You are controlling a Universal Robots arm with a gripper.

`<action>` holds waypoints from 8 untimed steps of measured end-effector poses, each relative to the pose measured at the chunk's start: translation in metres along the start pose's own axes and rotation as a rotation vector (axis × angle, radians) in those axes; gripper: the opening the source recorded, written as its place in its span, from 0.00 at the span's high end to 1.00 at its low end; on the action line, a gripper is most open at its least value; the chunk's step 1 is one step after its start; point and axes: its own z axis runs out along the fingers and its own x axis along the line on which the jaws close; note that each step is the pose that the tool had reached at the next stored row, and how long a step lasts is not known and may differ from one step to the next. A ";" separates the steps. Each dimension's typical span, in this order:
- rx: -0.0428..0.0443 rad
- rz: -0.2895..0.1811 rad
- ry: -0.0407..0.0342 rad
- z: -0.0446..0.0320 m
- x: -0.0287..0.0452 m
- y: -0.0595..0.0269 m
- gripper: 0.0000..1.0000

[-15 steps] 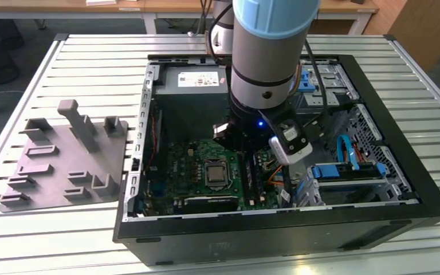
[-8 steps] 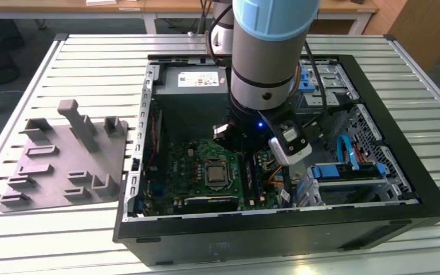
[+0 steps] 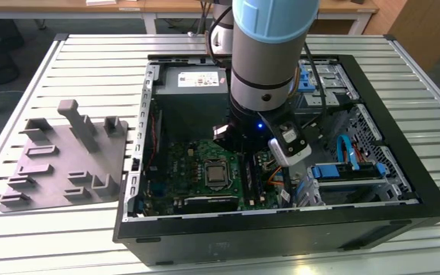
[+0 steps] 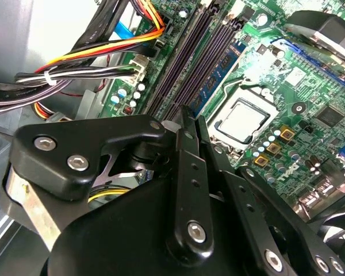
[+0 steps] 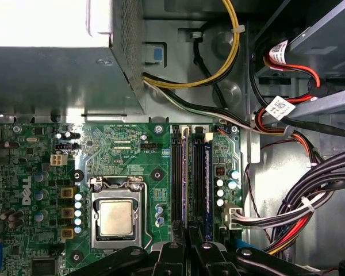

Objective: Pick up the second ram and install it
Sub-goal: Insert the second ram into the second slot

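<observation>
The second ram (image 5: 209,184) stands on edge in its motherboard slot.

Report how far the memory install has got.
Done: one stick with a blue label sits in a slot beside the processor. In hand: the gripper is down inside the computer case, right over the slots, where a second stick seems to stand in the neighbouring slot. Left: whether that stick is pressed fully home cannot be told.
</observation>
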 end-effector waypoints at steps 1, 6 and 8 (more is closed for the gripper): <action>0.0000 0.000 0.0000 0.0004 0.0000 0.0000 0.86; 0.0002 0.000 0.0001 0.0022 0.0001 -0.0001 0.86; 0.0002 0.000 0.0001 0.0028 0.0001 -0.0002 0.86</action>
